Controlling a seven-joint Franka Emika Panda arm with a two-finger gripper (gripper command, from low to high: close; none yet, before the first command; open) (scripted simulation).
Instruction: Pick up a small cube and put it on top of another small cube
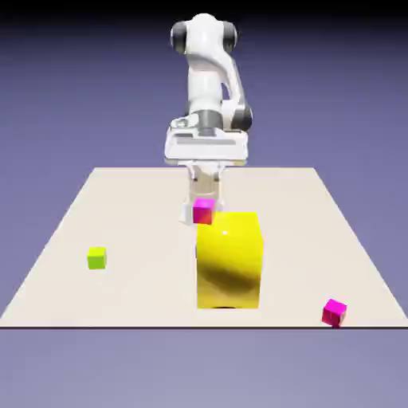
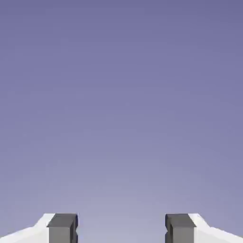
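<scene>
My pincer (image 2: 121,228) gapes wide, holding nothing; one magenta cube (image 1: 204,211) sits at the top left edge of the yellow block (image 1: 229,259), the lime-green cube (image 1: 96,257) well apart.

arm (image 1: 209,76): white, dark grey at the joints
finger tips (image 2: 62,228): grey, on white fingers
cube under the hand (image 1: 203,211): magenta-pink
second small cube (image 1: 334,311), well off from the hand: magenta-pink
third small cube (image 1: 96,257): lime-green
large block (image 1: 229,260): glossy yellow, darker shading low down
table (image 1: 135,207): pale beige
backdrop (image 2: 121,95): plain blue-violet
</scene>
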